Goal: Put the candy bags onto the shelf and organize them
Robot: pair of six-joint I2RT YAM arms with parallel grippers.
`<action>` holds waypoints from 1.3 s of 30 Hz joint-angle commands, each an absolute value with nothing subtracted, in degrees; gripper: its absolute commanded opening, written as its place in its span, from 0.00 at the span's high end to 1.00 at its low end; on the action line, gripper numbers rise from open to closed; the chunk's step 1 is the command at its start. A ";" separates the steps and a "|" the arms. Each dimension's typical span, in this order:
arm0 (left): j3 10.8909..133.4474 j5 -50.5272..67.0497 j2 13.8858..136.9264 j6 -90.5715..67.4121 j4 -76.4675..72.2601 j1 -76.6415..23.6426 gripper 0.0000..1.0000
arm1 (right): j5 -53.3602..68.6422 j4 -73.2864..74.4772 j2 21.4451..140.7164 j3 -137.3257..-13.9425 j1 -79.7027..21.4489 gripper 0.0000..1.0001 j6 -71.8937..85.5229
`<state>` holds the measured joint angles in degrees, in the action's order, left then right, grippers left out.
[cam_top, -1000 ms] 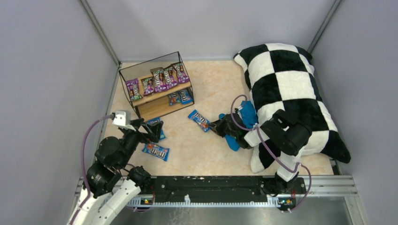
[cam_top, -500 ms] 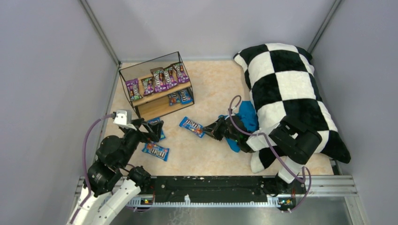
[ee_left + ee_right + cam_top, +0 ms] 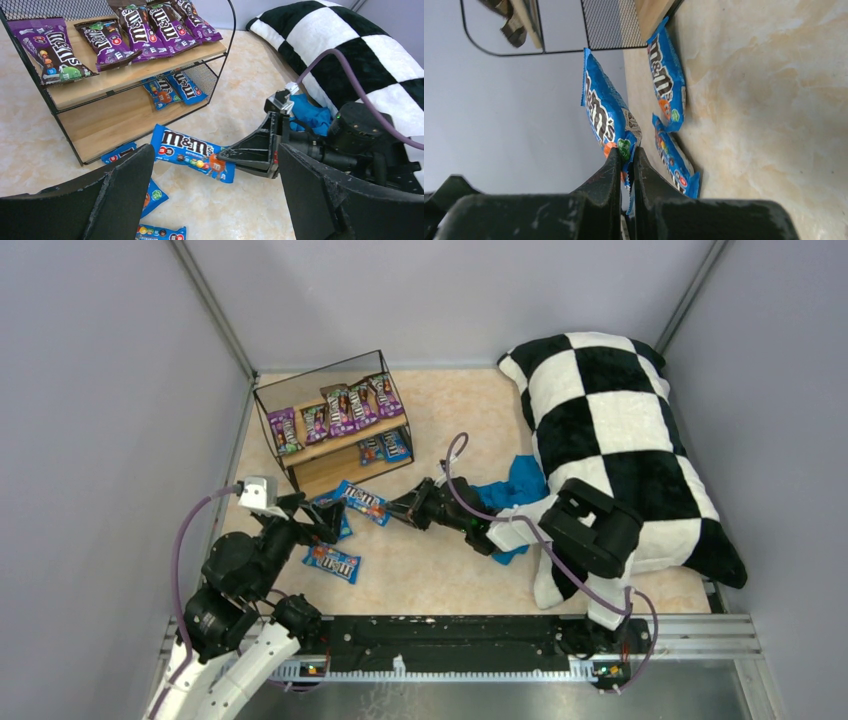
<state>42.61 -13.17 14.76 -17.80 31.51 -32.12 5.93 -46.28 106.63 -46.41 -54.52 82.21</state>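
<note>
The shelf (image 3: pixel 300 455) stands at the back left, with several purple candy bags (image 3: pixel 345 405) on its top board and two blue bags (image 3: pixel 385 447) on its lower board. My right gripper (image 3: pixel 398 510) is shut on the end of a blue candy bag (image 3: pixel 362 500) and holds it just in front of the shelf; the bag also shows in the right wrist view (image 3: pixel 606 112) and in the left wrist view (image 3: pixel 192 152). My left gripper (image 3: pixel 215 200) is open and empty, close to that bag. Two blue bags (image 3: pixel 332 562) (image 3: pixel 666 82) lie on the floor below it.
A big black-and-white checkered pillow (image 3: pixel 620 430) fills the right side. A blue cloth (image 3: pixel 515 485) lies by its left edge, behind my right arm. Grey walls close in the left, back and right.
My right gripper has moved left across the floor with the blue bag, from beside the cloth to in front of the shelf and my left gripper. The left arm has not moved.
</note>
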 commanded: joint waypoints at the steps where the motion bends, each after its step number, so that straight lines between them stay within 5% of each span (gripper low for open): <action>1: 42.63 -13.82 14.02 -17.24 29.78 -32.09 0.01 | 0.45 -46.48 110.68 -51.54 -56.23 1.00 87.34; 27: 43.13 -17.54 9.76 -18.44 31.20 -32.15 0.01 | -26.60 -12.33 135.69 -98.67 -57.70 1.00 96.47; 39: 43.07 -18.22 9.29 -18.63 31.49 -32.12 0.01 | -32.28 -1.81 141.83 -109.82 -58.18 1.00 97.38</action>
<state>42.61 -17.50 10.20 -18.31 31.79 -32.12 -28.05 -4.80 140.33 -105.86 -57.65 97.08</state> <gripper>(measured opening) 0.987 0.039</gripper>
